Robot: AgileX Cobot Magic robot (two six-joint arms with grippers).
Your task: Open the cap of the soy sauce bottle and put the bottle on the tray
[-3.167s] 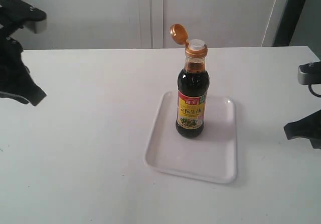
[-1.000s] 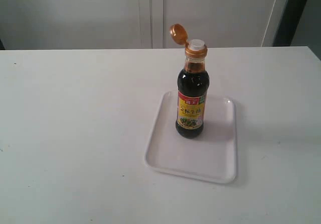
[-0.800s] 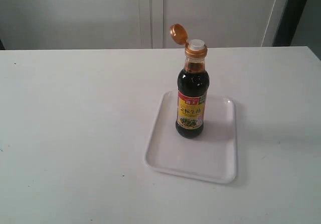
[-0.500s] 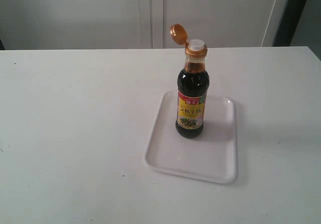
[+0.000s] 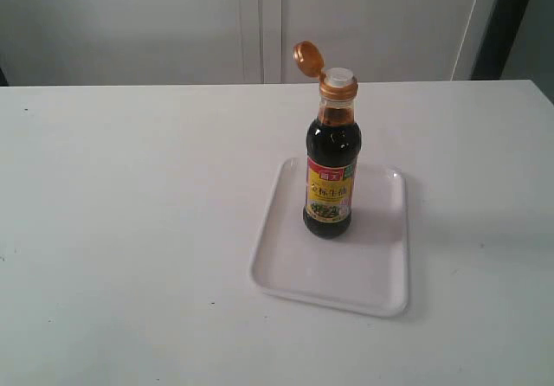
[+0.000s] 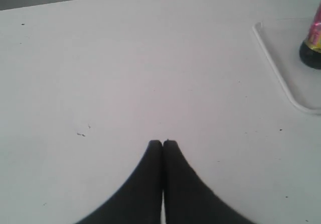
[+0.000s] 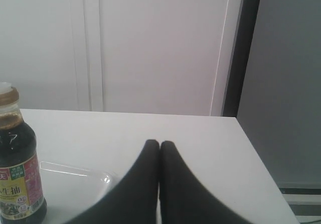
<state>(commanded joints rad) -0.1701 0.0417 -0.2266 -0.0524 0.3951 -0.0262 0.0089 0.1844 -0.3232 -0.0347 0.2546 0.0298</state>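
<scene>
Soy sauce bottle [image 5: 330, 183]: stands upright on the tray, right of the frame's centre in the exterior view; dark liquid fills it up to the narrow neck, and a yellow, red and green label wraps its lower body.
Cap [image 5: 307, 58]: flipped open, tilted up and to the left of the neck on its hinge, with the white pour spout [image 5: 339, 77] bare beside it.
Tray [image 5: 381, 269]: flat and white, lying on the table in the lower right of centre of the exterior view; the bottle sits on its upper left part, with bare tray in front of and to the right of it.
Table [image 5: 130, 213]: white, filling most of the exterior view, with a pale wall behind it.
Left gripper [image 6: 162, 143]: seen only in the left wrist view, at the bottom centre of that frame; its two dark fingers are pressed together with nothing between them, above bare table. A tray corner and the bottle's base sit at the upper right edge of that frame, well apart from the fingertips.
Right gripper [image 7: 159, 144]: seen only in the right wrist view, at the bottom centre; fingers pressed together, holding nothing. The bottle and tray rim lie at the lower left of that frame, apart from it.
</scene>
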